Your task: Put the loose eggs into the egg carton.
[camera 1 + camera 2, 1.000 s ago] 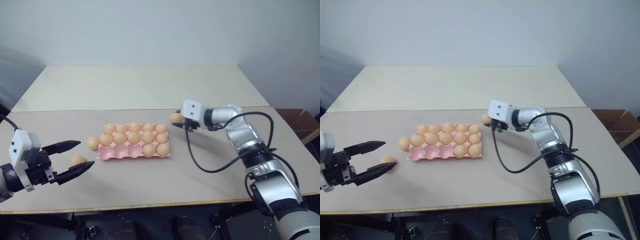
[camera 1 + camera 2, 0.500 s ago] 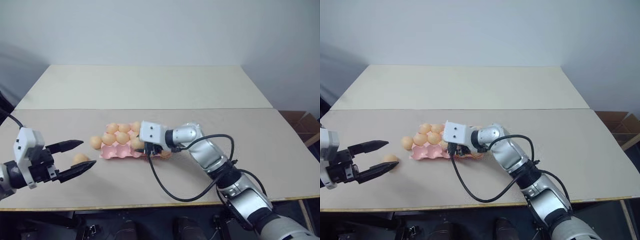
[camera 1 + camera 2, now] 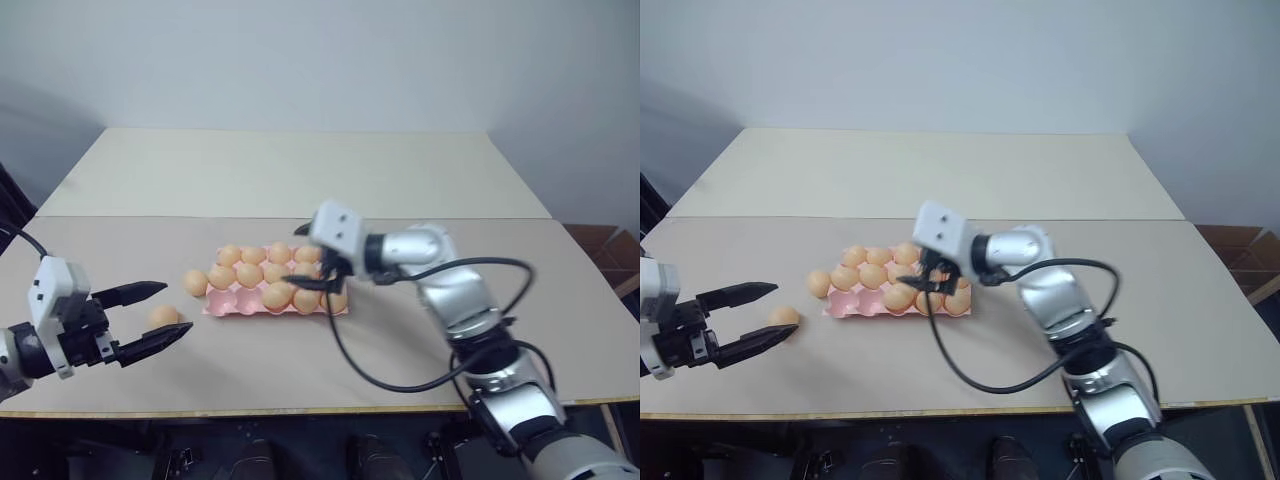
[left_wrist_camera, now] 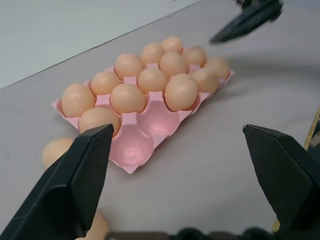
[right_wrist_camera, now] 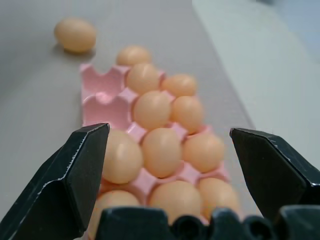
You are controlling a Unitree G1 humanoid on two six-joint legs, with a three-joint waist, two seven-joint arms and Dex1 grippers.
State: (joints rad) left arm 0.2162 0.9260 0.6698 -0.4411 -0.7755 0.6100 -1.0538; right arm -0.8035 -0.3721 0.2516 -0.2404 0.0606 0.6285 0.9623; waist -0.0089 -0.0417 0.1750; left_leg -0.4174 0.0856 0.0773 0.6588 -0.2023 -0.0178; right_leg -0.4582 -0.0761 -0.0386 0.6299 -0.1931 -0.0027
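Note:
The pink egg carton [image 3: 218, 303] lies mid-table, nearly full of tan eggs, with two empty cups [image 4: 131, 149] at its front left. One loose egg [image 3: 194, 283] rests against the carton's left end. Another loose egg [image 3: 162, 316] lies on the table further left, between the spread fingers of my left gripper [image 3: 173, 308], which is open and holds nothing. My right gripper [image 3: 301, 257] hovers over the carton's right half, open and empty, with the filled cups [image 5: 161, 151] just below its fingers.
The table [image 3: 400, 350] is beige, with a seam running across behind the carton and a second panel [image 3: 300, 170] beyond it. Its front edge runs close below my left gripper. A brown box [image 3: 610, 250] sits off the right side.
My right gripper brought an egg from right of the carton over its front row, opened and drew back a little. That egg now sits in a front cup. The left gripper stayed still.

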